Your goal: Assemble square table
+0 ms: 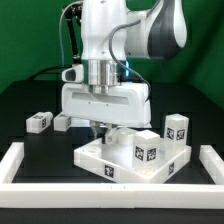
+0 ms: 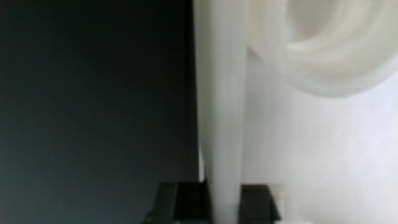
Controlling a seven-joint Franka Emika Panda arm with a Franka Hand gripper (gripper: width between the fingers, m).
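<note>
The gripper (image 1: 100, 130) points straight down at the far edge of the square panel (image 1: 92, 156), and we judge it clenched on that panel. In the wrist view a white upright rim runs between the two dark fingers (image 2: 178, 200), which sit against it on either side, with the gripper (image 2: 219, 198) astride the wall. Beside the rim in that view we see one round socket (image 2: 338, 50), blurred by closeness. From the exterior view the panel lies on the black table (image 1: 40, 148) near the front bar (image 1: 100, 200), towards the exterior view's right, with a tag (image 1: 108, 170) showing on each of its two near sides. One tagged leg block (image 1: 146, 150) seems to stand on the panel. Another leg block (image 1: 178, 128) rises at the panel's far corner on the exterior view's right, though we cannot tell whether it rests on the panel or just behind it. Two more leg blocks (image 1: 40, 122) (image 1: 63, 120) lie close together on the table at the exterior view's left, well apart from the panel.
</note>
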